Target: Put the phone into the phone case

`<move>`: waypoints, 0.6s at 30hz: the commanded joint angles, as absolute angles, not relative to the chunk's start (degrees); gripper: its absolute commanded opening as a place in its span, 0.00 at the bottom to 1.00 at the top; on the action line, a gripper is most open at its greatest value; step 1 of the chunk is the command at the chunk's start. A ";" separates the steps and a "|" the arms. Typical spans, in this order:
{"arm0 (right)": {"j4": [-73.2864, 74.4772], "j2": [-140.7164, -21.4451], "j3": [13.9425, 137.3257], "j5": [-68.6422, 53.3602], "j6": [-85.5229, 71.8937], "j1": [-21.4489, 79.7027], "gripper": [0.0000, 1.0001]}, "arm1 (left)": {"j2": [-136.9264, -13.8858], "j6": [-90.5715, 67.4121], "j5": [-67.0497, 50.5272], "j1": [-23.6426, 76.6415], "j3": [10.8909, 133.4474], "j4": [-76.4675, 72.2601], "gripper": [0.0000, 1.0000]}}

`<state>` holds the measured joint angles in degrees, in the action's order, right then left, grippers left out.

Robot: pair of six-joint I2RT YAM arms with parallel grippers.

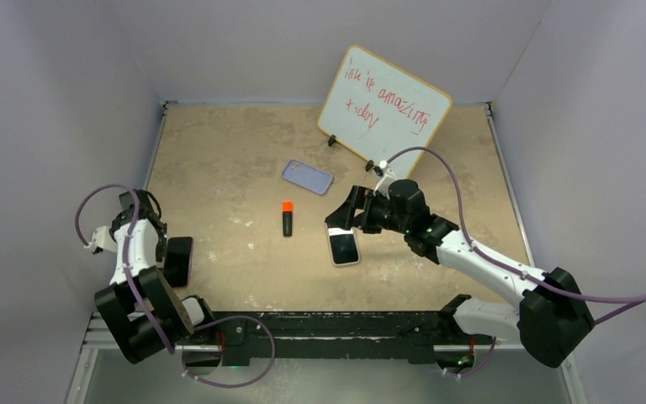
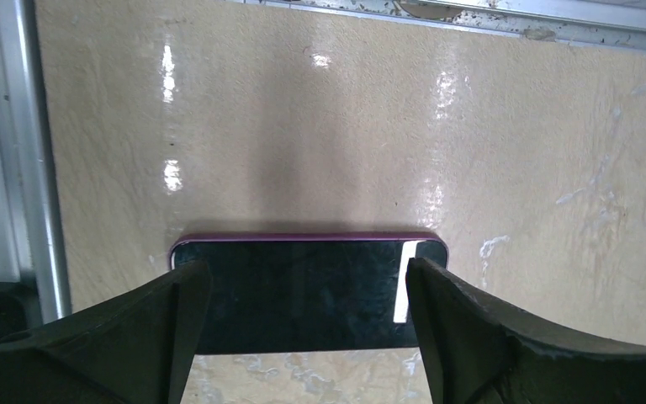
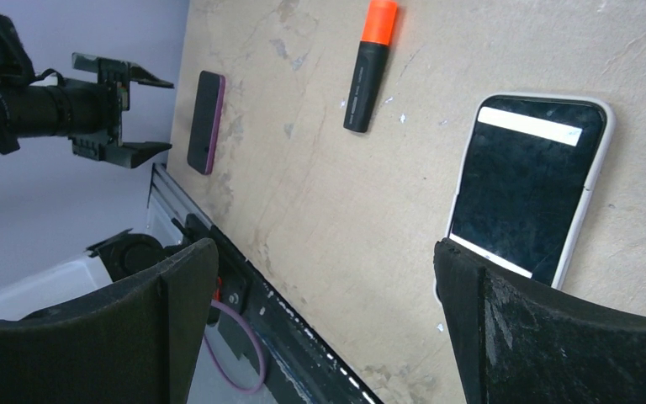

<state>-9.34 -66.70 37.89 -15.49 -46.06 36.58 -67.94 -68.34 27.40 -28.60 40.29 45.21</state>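
Two phones on the counter (image 1: pixel 219 168) right now! The phone (image 1: pixel 344 247), black screen up with a pale rim, lies flat near the middle. The right gripper (image 3: pixel 326 248) hovers well up just beside its far end, jaws spread wide, holding nothing. The phone case (image 1: pixel 307 177) lies further back, apart from the phone. The marker (image 1: pixel 288 219) with its orange cap lies left of the phone, near both and touching neither. Behind the case, a whiteboard (image 1: pixel 384 105) with red writing stands tilted. Far left, the left gripper (image 2: pixel 303 269) hangs over a purple-edged phone (image 2: pixel 303 307), fingers wide, one over each end of it, no grip visible.
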 commanded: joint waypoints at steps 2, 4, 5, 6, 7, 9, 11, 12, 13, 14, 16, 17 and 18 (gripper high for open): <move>-9.68 -65.92 38.42 -17.66 -46.15 36.35 0.98 | -71.40 -71.05 24.80 -30.40 42.79 41.76 0.90; -9.06 -65.26 38.47 -17.01 -46.14 36.36 0.98 | -72.36 -71.12 25.55 -30.49 43.35 40.67 0.87; -8.75 -64.96 38.49 -16.83 -46.14 36.38 0.98 | -72.74 -71.25 25.32 -30.50 43.55 40.08 0.84; -8.63 -64.70 38.42 -16.79 -46.26 36.34 0.98 | -73.11 -71.28 24.78 -30.54 43.73 39.63 0.82; -8.62 -64.47 38.34 -16.79 -46.42 36.34 0.97 | -73.57 -71.17 24.11 -30.50 43.91 39.16 0.80; -8.61 -63.98 38.16 -16.60 -46.63 36.35 0.97 | -74.70 -70.43 23.21 -30.50 43.95 38.12 0.78; -8.40 -63.59 38.02 -16.17 -46.75 36.37 0.97 | -75.81 -70.81 23.71 -30.54 43.63 37.53 0.77; -8.21 -63.43 37.99 -15.97 -46.76 36.34 0.97 | -76.49 -70.77 23.88 -30.62 43.64 37.05 0.77; -8.04 -63.26 37.97 -15.92 -46.76 36.41 0.97 | -77.19 -70.57 23.68 -30.59 43.83 36.41 0.76; -7.88 -63.05 37.97 -15.91 -46.76 36.38 0.97 | -77.91 -70.38 23.09 -30.61 44.23 35.60 0.75; -7.65 -62.66 37.84 -15.82 -46.78 36.36 0.97 | -79.21 -70.50 21.82 -30.59 45.81 35.23 0.74; -7.53 -62.40 37.73 -15.74 -46.90 36.37 0.97 | -79.49 -70.83 21.18 -30.59 46.24 34.87 0.74; -7.29 -62.28 37.71 -15.66 -46.86 36.38 0.97 | -79.80 -71.03 20.72 -30.61 46.47 34.35 0.74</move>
